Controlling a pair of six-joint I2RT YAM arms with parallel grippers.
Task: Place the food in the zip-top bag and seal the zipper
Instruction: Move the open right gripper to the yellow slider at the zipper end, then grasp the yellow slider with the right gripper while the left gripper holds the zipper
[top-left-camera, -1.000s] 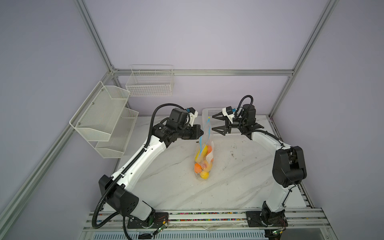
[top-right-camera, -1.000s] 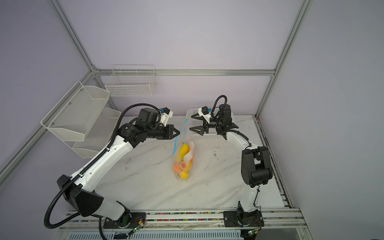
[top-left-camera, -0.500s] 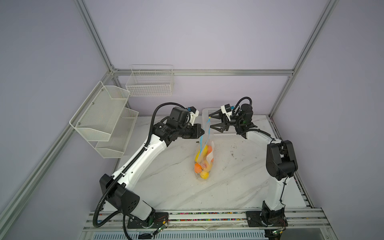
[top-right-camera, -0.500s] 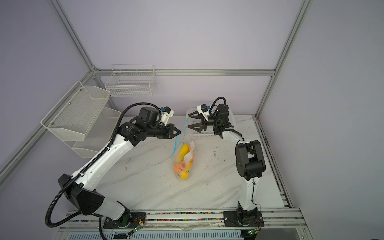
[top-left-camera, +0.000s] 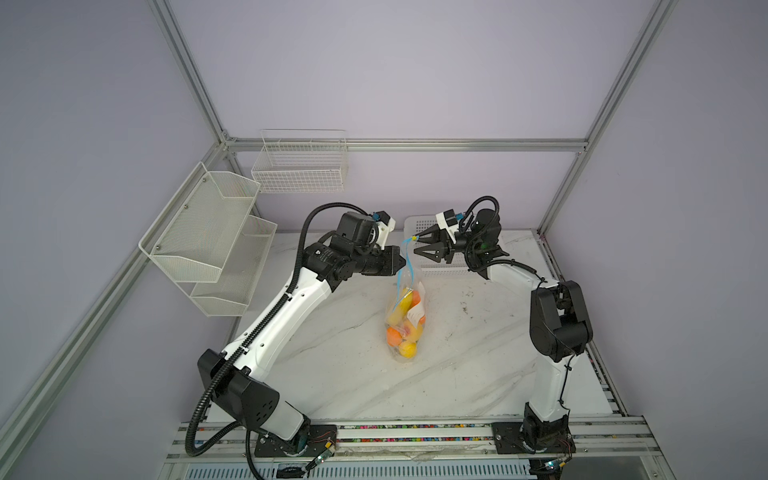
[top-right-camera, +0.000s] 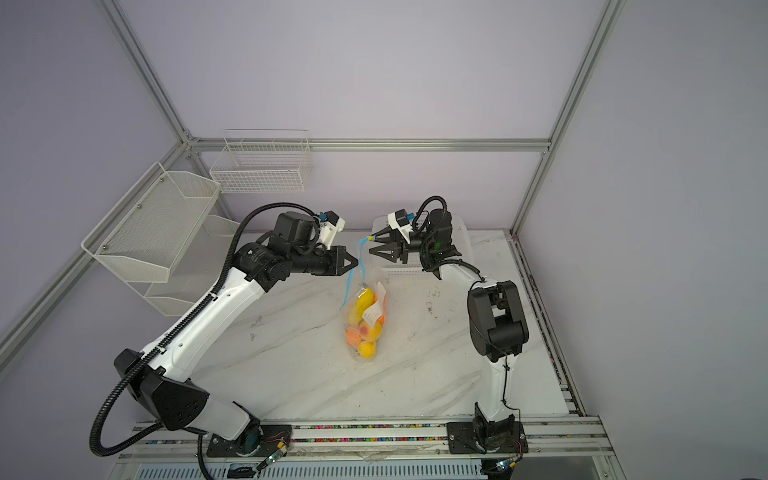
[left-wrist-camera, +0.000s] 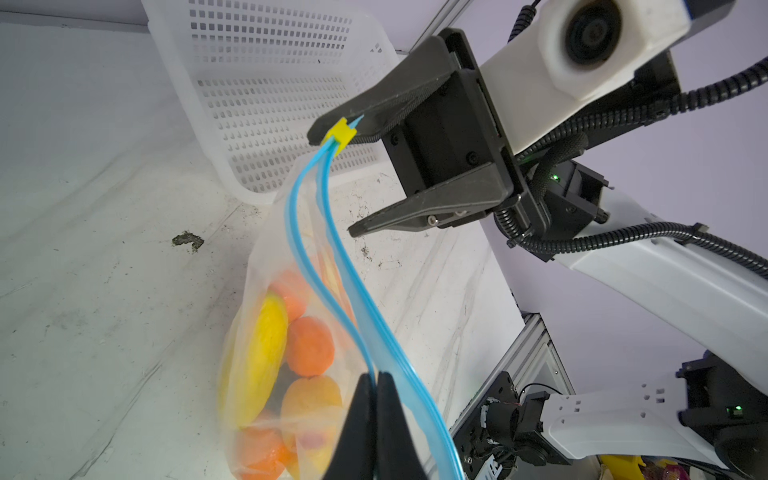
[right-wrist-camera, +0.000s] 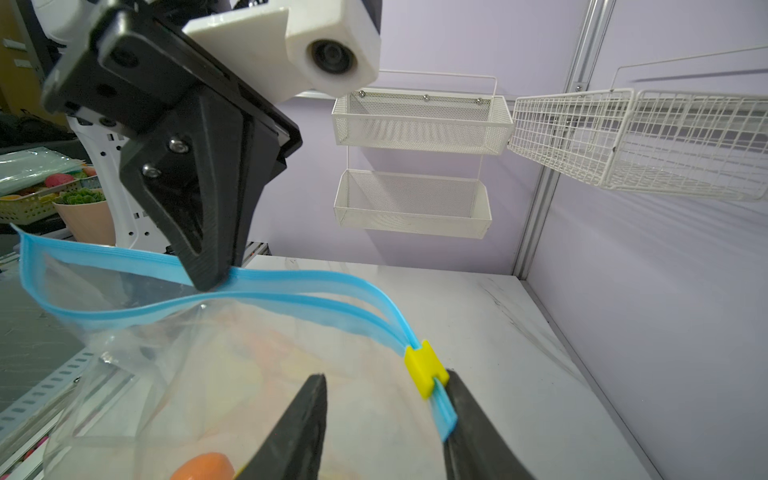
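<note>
The zip-top bag (top-left-camera: 404, 322) (top-right-camera: 365, 320) hangs down to the marble table, with the food (top-left-camera: 400, 337) (left-wrist-camera: 309, 347), orange and yellow pieces, inside it. Its mouth gapes: the two sides of the light-blue zipper (left-wrist-camera: 332, 257) (right-wrist-camera: 291, 286) stand apart. My left gripper (top-left-camera: 402, 262) (left-wrist-camera: 376, 376) is shut on one zipper strip partway along. My right gripper (top-left-camera: 414, 246) (right-wrist-camera: 384, 378) is open at the bag's top corner. The yellow slider (left-wrist-camera: 341, 132) (right-wrist-camera: 426, 368) rests against one of its fingers, and the other finger is well clear of it.
A white perforated basket (top-left-camera: 436, 270) (left-wrist-camera: 270, 83) stands at the back of the table, right behind my right gripper. Two mesh shelves (top-left-camera: 208, 232) and a wire basket (top-left-camera: 299, 166) hang on the walls at the back left. Bare marble (top-left-camera: 332, 365) surrounds the bag.
My right gripper has moved left to the bag's top corner and its jaws have narrowed around the slider end. The left gripper holds the zipper strip as before.
</note>
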